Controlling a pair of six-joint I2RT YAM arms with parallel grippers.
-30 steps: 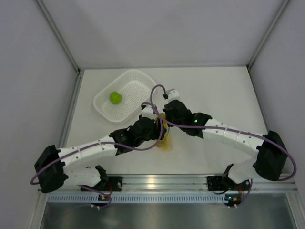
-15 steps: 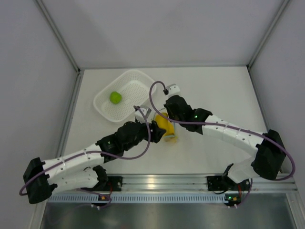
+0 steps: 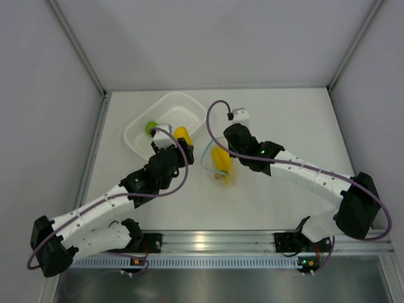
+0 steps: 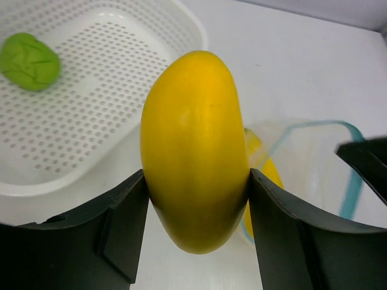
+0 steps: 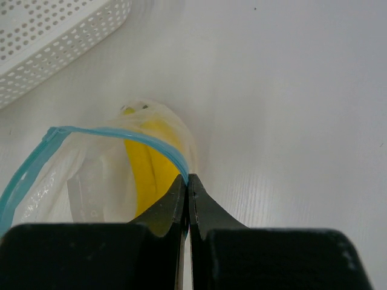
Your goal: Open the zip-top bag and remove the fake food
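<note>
My left gripper (image 3: pixel 178 140) is shut on the yellow-orange oval fruit (image 4: pixel 195 145), which also shows in the top view (image 3: pixel 182 134), held over the near right rim of the white basket (image 3: pixel 142 146). The green ball-like fruit (image 3: pixel 150 127) lies in the basket and shows in the left wrist view (image 4: pixel 28 61). The zip-top bag (image 3: pixel 219 165) stands open on the table with its blue zip strip (image 5: pixel 91 136) gaping. The yellow banana bunch (image 5: pixel 148 166) is inside it. My right gripper (image 5: pixel 188 181) is shut on the bag's zip edge.
The white perforated basket (image 4: pixel 109 103) sits at the back left of the table. Grey walls enclose the table on three sides. The arms' base rail (image 3: pixel 214 243) runs along the near edge.
My left gripper has drawn the yellow-orange fruit out of the bag and carried it back and left to the basket's rim. My right gripper still holds the bag's edge.
</note>
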